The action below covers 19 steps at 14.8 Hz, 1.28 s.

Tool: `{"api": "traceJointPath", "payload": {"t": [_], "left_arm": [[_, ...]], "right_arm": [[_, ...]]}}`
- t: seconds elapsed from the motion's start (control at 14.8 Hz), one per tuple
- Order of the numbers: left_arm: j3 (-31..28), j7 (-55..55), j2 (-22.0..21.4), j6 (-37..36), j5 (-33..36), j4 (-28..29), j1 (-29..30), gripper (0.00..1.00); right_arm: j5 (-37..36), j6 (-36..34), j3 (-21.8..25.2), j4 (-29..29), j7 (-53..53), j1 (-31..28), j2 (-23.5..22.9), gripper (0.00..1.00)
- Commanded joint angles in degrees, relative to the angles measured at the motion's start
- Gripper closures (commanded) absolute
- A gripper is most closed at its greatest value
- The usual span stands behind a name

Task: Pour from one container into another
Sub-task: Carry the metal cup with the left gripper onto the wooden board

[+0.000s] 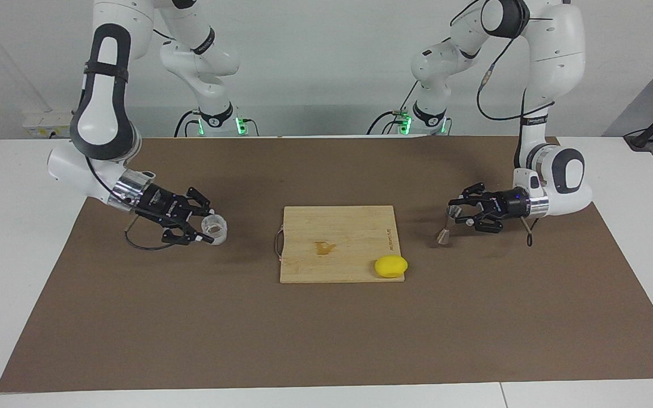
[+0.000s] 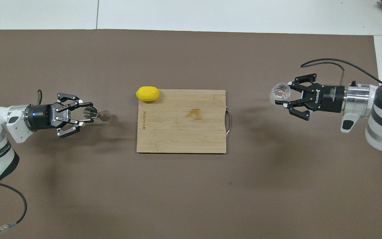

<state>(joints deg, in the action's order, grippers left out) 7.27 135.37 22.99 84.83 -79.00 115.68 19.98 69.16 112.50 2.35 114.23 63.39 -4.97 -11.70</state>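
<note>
A brown paper-like mat (image 1: 326, 317) covers my white table (image 1: 15, 272). At its centre lies a pale bamboo cutting board (image 1: 355, 260), rectangular, with a thin metal handle at the end toward my right arm and a small amber stain on its face. Lettering is burned along the opposite edge, too small to read. A smooth yellow lemon (image 1: 391, 266) sits on the board's corner farthest from me, toward my left arm's end.

My right gripper (image 1: 206, 225), printed with a name I cannot make out, has its fingers closed around the clear glass cup (image 1: 215, 229), a short cylinder, toward my right arm's end of the mat. My left gripper (image 1: 456, 211) pinches the upper cone of the silver metal jigger (image 1: 445, 233), hourglass-shaped, beside the board.
</note>
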Motion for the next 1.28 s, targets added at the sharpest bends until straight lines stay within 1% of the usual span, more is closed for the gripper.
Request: {"api": "traceJointPath", "payload": {"t": [0.0,0.07,0.34,0.68,0.88,1.01,1.22], "left_arm": [[-0.85,-2.65,-4.00,1.38,-3.26,2.17,-3.54,1.00],[-0.85,-2.83,-5.14,2.61,-4.40,2.96,-4.77,1.00],[-0.77,-3.97,-6.73,6.91,-8.62,3.85,-10.56,1.00],[-0.77,-4.77,-9.36,13.85,-17.14,6.57,-19.00,1.00],[-0.77,-4.77,-10.42,19.39,-21.27,7.19,-24.01,1.00],[-0.77,-4.68,-11.21,24.39,-25.83,7.80,-28.31,1.00],[-0.85,-3.80,-11.04,31.25,-33.21,7.54,-35.25,1.00]], "right_arm": [[-1.22,0.70,-0.24,1.34,1.65,-0.13,1.77,1.00],[-1.22,0.62,-0.24,1.26,1.65,-0.13,1.77,1.00],[-1.57,0.62,-0.15,1.34,1.65,-0.13,1.77,1.00],[-1.58,0.18,-0.24,1.26,1.65,-0.48,1.86,1.00],[-1.58,0.18,-0.24,1.26,1.65,-0.74,1.95,1.00],[-1.58,0.26,-0.24,1.34,1.65,-0.74,1.95,1.00],[-1.93,0.44,-0.15,1.43,1.65,-0.66,1.95,1.00]]}}
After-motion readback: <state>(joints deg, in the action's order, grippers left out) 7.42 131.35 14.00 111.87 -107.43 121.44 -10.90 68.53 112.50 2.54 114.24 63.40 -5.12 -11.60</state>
